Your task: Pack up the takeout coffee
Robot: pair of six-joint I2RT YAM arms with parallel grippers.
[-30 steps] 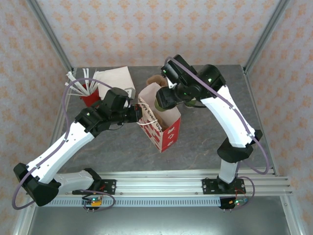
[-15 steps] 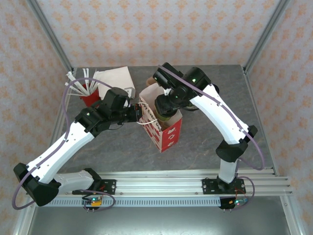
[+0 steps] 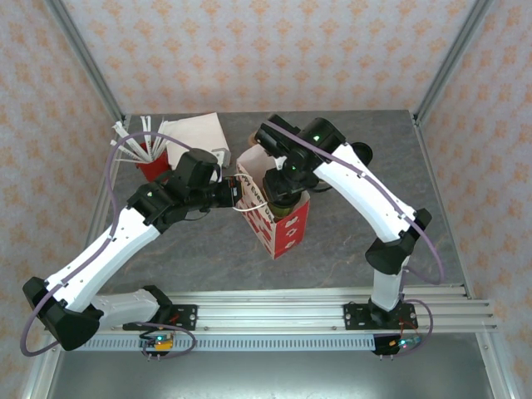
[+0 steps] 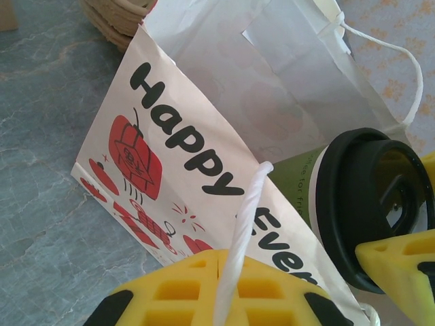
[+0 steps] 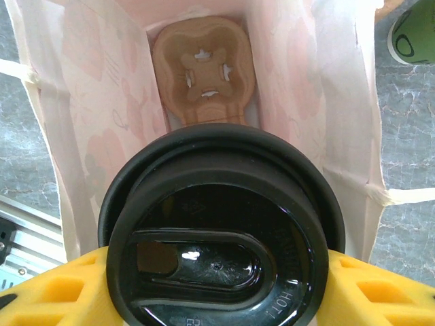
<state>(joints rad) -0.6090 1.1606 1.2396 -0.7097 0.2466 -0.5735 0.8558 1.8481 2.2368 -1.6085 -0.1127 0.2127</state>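
right wrist: right gripper (image 5: 219, 282) clamped on takeout coffee (image 5: 217, 231) in paper bag (image 5: 88, 129) mouth
left wrist: left gripper (image 4: 217, 293) pinched together on bag's left wall

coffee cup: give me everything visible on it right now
The takeout coffee is a green-sided paper cup with a glossy black plastic lid. The lid is fitted on and has a recessed oval, a sip hole and raised lettering. The right hand grips it near the lid, with yellow fingers on both sides. It hangs lid-up, partway inside the open paper bag, above a brown cardboard carrier on the bag's floor.
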